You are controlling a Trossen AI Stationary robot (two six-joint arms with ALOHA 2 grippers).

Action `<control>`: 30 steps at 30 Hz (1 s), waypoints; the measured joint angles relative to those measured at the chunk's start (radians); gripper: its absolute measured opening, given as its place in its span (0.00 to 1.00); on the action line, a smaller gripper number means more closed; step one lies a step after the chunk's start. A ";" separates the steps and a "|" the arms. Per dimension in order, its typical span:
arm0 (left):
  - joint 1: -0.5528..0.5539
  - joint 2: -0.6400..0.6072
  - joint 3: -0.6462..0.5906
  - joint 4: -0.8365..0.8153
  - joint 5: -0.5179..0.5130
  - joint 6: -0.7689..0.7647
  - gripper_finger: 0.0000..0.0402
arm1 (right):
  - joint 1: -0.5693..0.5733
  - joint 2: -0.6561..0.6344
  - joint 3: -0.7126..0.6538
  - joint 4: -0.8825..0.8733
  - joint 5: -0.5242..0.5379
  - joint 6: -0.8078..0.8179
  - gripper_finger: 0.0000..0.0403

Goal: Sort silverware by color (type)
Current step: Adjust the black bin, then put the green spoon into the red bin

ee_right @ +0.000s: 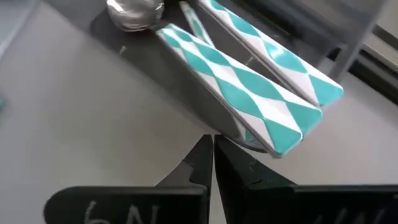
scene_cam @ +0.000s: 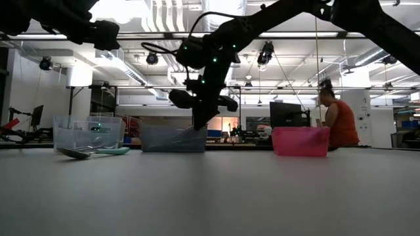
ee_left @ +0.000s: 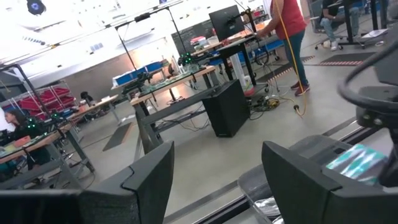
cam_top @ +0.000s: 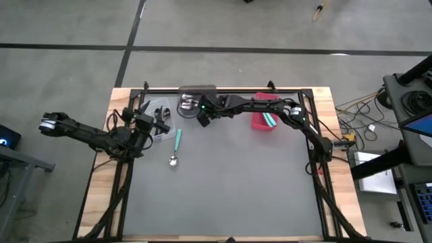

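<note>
Clearly, the right pincer (ee_right: 213, 163), clenched empty, hovers over teal-handled spoons (ee_right: 249, 93) in the grey bin (cam_top: 196, 101).

Beyond your table you see a grey concrete floor (cam_top: 223, 23) crossed by dark lines, bright ceiling lights (scene_cam: 125, 9), black workbenches (ee_left: 186, 102), and a person (scene_cam: 338, 121) at a monitor (scene_cam: 287, 115).

You're in a robotics lab: beyond the right pincer (scene_cam: 197, 124) stand workbenches (ee_left: 174, 84), a monitor (scene_cam: 289, 115), exposed ceiling ducts (scene_cam: 197, 13), and a person (scene_cam: 338, 121) standing at a desk.
</note>
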State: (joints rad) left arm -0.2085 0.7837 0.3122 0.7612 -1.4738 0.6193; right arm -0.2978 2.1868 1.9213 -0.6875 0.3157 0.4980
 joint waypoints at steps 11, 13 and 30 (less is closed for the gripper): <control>0.000 0.000 0.000 0.000 0.021 0.000 0.56 | 0.002 -0.005 0.000 -0.153 -0.002 -0.010 0.02; 0.000 0.000 0.000 0.000 0.021 0.000 0.56 | 0.027 -0.007 0.000 -0.202 -0.007 -0.010 0.02; -0.086 0.091 0.016 -0.027 0.117 -0.236 0.56 | 0.168 -0.118 -0.026 -0.489 0.266 -0.123 0.02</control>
State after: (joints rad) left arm -0.2945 0.8745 0.3286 0.7346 -1.3567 0.3828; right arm -0.1296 2.0684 1.8958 -1.1762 0.5819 0.3750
